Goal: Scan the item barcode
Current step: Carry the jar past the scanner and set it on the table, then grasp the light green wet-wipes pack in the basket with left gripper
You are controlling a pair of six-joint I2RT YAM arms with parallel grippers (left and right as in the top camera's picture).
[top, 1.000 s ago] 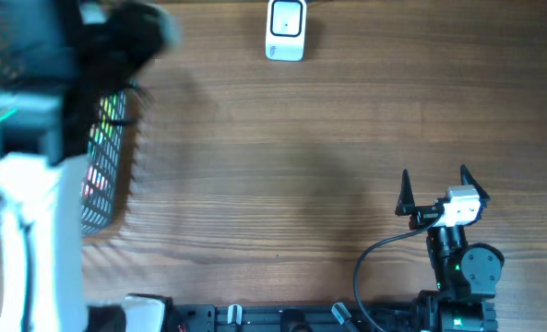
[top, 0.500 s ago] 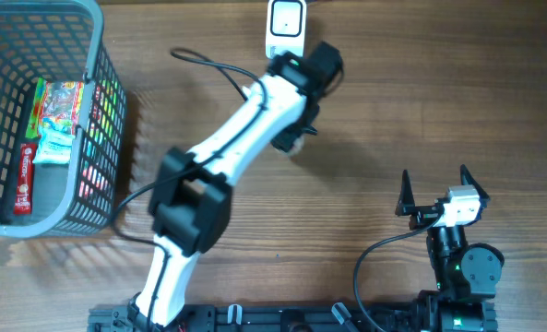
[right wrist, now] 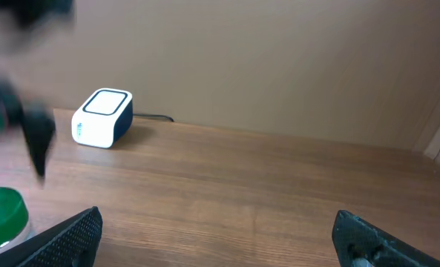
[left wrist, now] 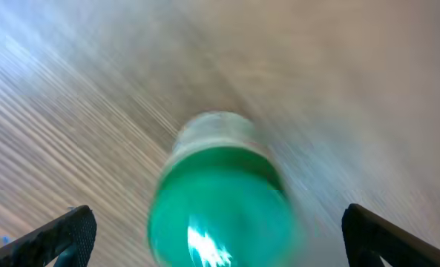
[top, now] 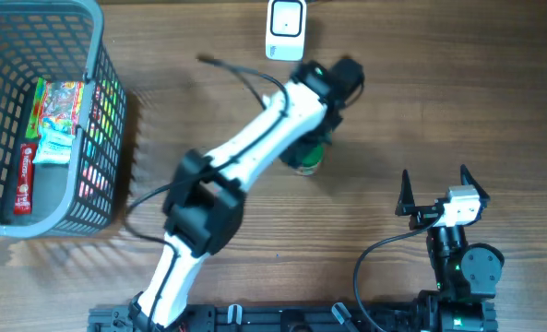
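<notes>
Your left gripper (left wrist: 220, 236) hung wide open over the green-capped bottle (top: 305, 164), holding nothing; it stood near the scanner (top: 285, 29), likely for barcode reading

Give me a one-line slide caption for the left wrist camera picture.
Open left claw above a green-capped container on the wooden table, blurred by motion.

The table (top: 439, 111) was warm brown wood with fine streaked grain. At the far edge, the scanner (top: 285, 29) was white with a dark navy side. The jar (left wrist: 220, 204) had a bright green lid. On the left, the grey mesh basket (top: 93, 55) held packets (top: 56, 120) in red, green and white. The left arm (top: 255, 148) was white with black joints.
</notes>
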